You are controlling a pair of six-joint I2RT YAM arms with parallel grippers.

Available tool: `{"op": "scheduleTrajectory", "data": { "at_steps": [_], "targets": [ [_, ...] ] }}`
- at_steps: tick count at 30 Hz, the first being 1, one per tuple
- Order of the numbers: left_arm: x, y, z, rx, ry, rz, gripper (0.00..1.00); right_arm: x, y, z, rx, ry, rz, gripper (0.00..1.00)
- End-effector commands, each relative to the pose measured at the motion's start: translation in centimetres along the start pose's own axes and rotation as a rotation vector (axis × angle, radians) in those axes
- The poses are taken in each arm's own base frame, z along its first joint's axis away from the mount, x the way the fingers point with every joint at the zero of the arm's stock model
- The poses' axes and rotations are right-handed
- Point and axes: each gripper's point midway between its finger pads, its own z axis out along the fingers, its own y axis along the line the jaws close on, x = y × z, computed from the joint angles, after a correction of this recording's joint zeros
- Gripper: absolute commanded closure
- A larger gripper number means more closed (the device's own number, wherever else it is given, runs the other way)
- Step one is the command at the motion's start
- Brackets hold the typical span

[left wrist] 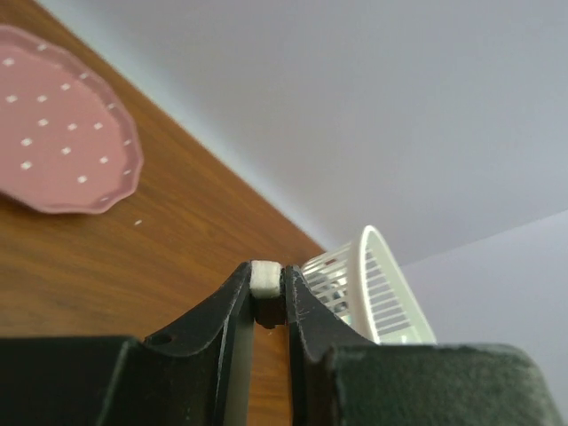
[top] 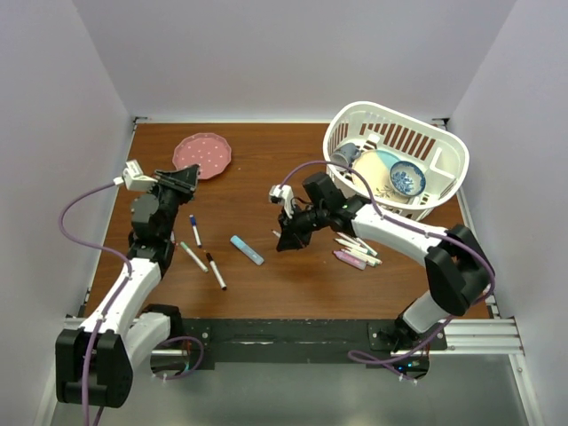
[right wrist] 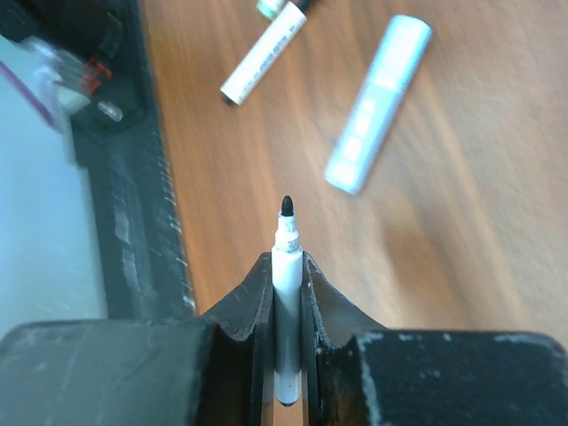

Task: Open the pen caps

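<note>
Blue plastic is seen on one pen cap (top: 191, 219), seated on a slim white marker (top: 193, 230) that lies on the wooden table (top: 293, 288) just left of a pale blue highlighter (top: 247, 249). A dark cap (top: 209, 258) is carried by a second marker (top: 216, 272), also just left of that highlighter. The print on the highlighter is too blurred to be read. Just right of the highlighter, an uncapped marker (right wrist: 285, 235) with a bare black tip is clamped in the right gripper (right wrist: 287, 264). A bunch of loose pens (top: 357, 251) is found further right. Well left of the highlighter, the left gripper (left wrist: 267, 288) is closed on a small white piece (left wrist: 264, 275) that cannot be identified. A pink dotted plate (top: 202, 155) and a white basket (top: 444, 155) are set beyond the highlighter.
</note>
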Motion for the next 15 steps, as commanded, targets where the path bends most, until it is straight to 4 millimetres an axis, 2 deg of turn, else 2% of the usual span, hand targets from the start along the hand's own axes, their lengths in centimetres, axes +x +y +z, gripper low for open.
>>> {"op": "scheduleTrajectory", "data": {
  "at_steps": [1,2,3,4,7,8,9,11,12,14,15],
  "targets": [
    [1.0,4.6,-0.2,-0.187,0.062,0.072,1.00,1.0,-3.3,-4.2,0.218,0.070,-0.235,1.00],
    [1.7,5.9,-0.5,-0.226,0.086,0.071,1.00,1.5,-4.4,-5.0,0.266,0.081,-0.234,1.00],
    [2.2,7.8,-0.7,-0.282,0.107,0.069,1.00,1.6,-5.8,-6.7,0.316,0.065,-0.224,1.00],
    [2.5,8.5,-0.8,-0.301,0.121,0.068,1.00,2.5,-6.6,-7.4,0.340,0.070,-0.197,1.00],
    [3.4,10.9,-0.6,-0.370,0.157,0.070,1.00,3.4,-8.9,-10.3,0.409,0.058,-0.119,1.00],
    [2.6,11.7,-0.4,-0.399,0.138,0.065,1.00,3.8,-9.4,-10.8,0.424,0.063,-0.102,1.00],
    [2.7,13.0,-0.1,-0.434,0.145,0.077,1.00,4.0,-10.1,-11.5,0.448,0.059,-0.090,1.00],
    [2.0,13.9,0.5,-0.475,0.127,0.099,1.00,4.4,-10.5,-12.1,0.468,0.065,-0.082,1.00],
    [2.1,15.4,0.6,-0.524,0.138,0.116,1.00,4.5,-11.0,-12.6,0.485,0.065,-0.077,1.00],
    [1.5,16.6,1.1,-0.572,0.131,0.130,0.99,5.3,-11.6,-12.9,0.508,0.085,-0.064,1.00],
    [1.6,18.1,1.0,-0.616,0.144,0.132,0.99,5.6,-12.0,-13.2,0.523,0.092,-0.055,1.00]
  ]
}}
